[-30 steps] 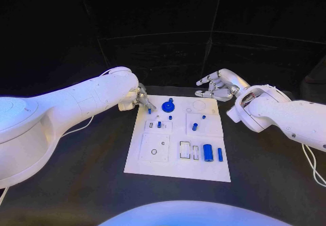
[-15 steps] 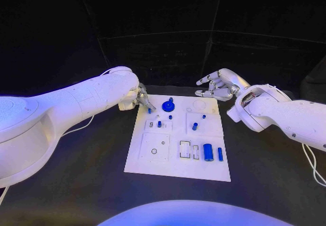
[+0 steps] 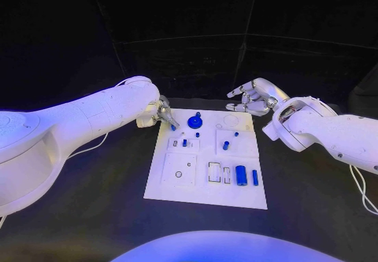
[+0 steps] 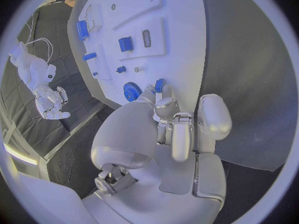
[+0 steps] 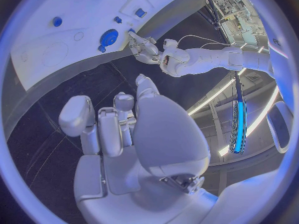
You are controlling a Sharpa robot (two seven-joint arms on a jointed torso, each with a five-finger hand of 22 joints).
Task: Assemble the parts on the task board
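The white rectangular task board (image 3: 206, 161) lies between both arms. The left hand (image 3: 163, 115) pinches a small blue peg (image 3: 172, 127) upright over the board's far-left corner — beside the blue gear (image 3: 195, 121). The right hand (image 3: 250, 97) hovers empty, fingers apart — farther off.

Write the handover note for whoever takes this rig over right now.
Left hand: pinches a small blue peg at the far left corner of the white task board.
Right hand: open, holding nothing, beyond the board's far right corner.
Blue round gear lies beside the peg; blue cylinder and blue bar lie near the board's near right.
Done: peg gripped.
Left: seat it, then the others.
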